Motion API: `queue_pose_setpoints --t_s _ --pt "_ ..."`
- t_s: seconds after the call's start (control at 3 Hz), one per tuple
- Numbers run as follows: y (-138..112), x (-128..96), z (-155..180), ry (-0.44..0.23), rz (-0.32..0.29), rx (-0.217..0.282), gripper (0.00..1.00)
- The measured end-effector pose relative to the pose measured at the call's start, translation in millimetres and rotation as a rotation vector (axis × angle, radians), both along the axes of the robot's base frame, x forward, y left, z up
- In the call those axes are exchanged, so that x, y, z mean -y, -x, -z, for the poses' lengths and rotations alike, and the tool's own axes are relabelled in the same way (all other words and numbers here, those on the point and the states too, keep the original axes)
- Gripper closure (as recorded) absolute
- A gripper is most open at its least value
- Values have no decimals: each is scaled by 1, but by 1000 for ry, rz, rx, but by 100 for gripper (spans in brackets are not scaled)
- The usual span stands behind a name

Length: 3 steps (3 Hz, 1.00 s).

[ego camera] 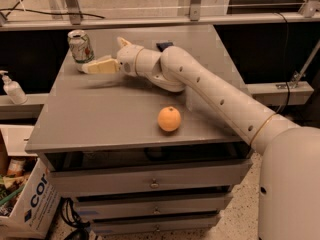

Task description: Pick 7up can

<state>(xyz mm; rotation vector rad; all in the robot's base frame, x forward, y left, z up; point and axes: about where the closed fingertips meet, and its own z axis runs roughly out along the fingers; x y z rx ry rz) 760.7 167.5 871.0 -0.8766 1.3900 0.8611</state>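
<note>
The 7up can [80,46], whitish-silver with green and red markings, stands upright at the far left corner of the grey cabinet top [110,119]. My gripper [102,55] is just right of the can, low over the surface, and it is open. One cream finger [100,66] points left and its tip reaches the foot of the can. The other finger [123,42] sticks up and back. The can is not between the fingers. My white arm stretches in from the lower right.
An orange [169,119] lies near the front middle of the top. A dark blue packet [164,46] peeks out behind my arm. A soap bottle [12,89] and a cardboard box [30,204] are at the left. Drawers [152,184] sit below.
</note>
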Motion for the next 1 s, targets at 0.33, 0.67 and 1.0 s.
queue_pose_setpoints --t_s 0.33,0.67,1.0 --pt "-11 -19 -8 -21 -13 3 0" --pt "-18 -35 -16 10 -50 8 0" --pt "-20 -49 -14 49 -94 -5 0"
